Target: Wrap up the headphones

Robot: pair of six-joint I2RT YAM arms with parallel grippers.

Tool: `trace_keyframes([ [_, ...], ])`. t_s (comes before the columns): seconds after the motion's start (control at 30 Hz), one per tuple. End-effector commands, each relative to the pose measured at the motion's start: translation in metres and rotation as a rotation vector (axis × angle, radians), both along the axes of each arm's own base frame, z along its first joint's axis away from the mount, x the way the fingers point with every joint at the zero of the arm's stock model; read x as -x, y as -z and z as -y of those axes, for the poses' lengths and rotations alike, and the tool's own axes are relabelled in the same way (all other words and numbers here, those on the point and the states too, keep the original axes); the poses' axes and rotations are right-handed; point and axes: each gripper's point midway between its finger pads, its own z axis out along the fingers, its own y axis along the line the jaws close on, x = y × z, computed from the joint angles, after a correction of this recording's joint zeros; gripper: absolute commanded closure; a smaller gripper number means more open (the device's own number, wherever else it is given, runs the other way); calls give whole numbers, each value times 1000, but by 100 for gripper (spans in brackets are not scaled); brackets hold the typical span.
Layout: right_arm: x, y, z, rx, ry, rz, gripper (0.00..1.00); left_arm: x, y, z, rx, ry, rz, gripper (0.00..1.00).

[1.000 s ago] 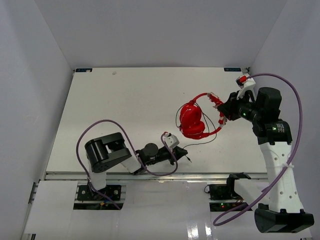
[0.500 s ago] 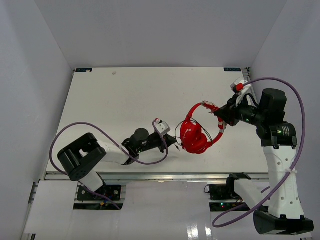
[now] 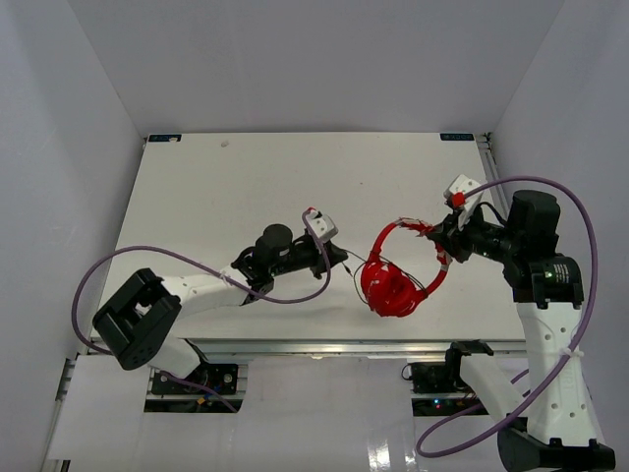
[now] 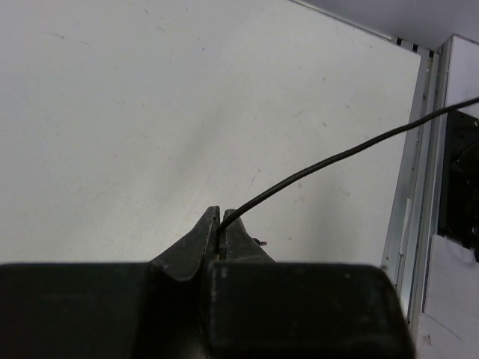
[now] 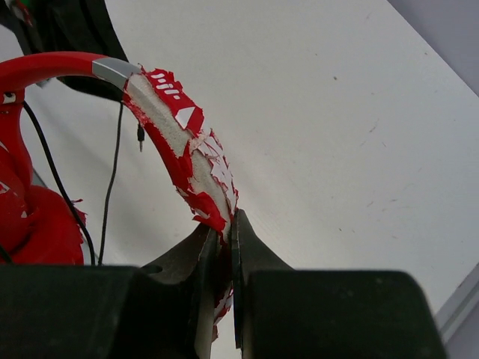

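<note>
- Counted: two arms, two grippers, one pair of headphones (image 3: 391, 287), one cord, two purple cables.
- Left of the headphones, one purple cable (image 3: 128, 261) loops off the left arm.
- Just left of the headphones, the left gripper (image 3: 339, 259) points toward them. Its fingers are clenched on the thin black cord (image 4: 337, 155), which is pinched at their very tips.
- From there the cord runs right to the ear cups.
- The headphones hang in the air between the two grippers. The red cups are bunched together and the headband (image 5: 176, 138) arches up and to the right.
- At the headband's right side, the right gripper (image 5: 228, 221) grasps the peeling padded strip.
- Right of the headphones, the second cable (image 3: 582, 221) arcs over the right arm.
</note>
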Motion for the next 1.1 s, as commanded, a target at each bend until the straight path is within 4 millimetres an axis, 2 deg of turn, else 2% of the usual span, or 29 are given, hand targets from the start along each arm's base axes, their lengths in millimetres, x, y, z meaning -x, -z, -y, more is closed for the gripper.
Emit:
trace_keyframes([
  [0.0,-6,26,16,112,36,38,92,-7,-51,7,-1,36,15,100],
  [0.07,-10,38,22,146,54,34,92,-4,-60,12,-17,69,-19,100],
  [0.17,-22,45,34,194,116,65,92,-1,-83,21,-23,108,-73,100],
  [0.23,-29,47,42,217,158,89,92,5,-90,27,-19,150,-124,100],
  [0.47,-59,43,74,299,356,171,92,31,-100,37,-58,268,-334,100],
  [0.53,-65,41,82,315,406,193,92,35,-97,41,-86,287,-397,100],
  [0.7,-73,43,81,301,441,202,92,39,-105,53,-109,299,-565,100],
  [0.87,-76,47,70,308,444,209,92,39,-116,72,-119,336,-724,100],
  [0.9,-77,48,73,325,470,213,92,40,-118,74,-116,345,-749,100],
  [0.97,-78,54,69,331,471,203,92,46,-117,80,-116,386,-847,100],
  [1.07,-82,57,73,340,509,200,92,52,-122,81,-116,423,-921,100],
])
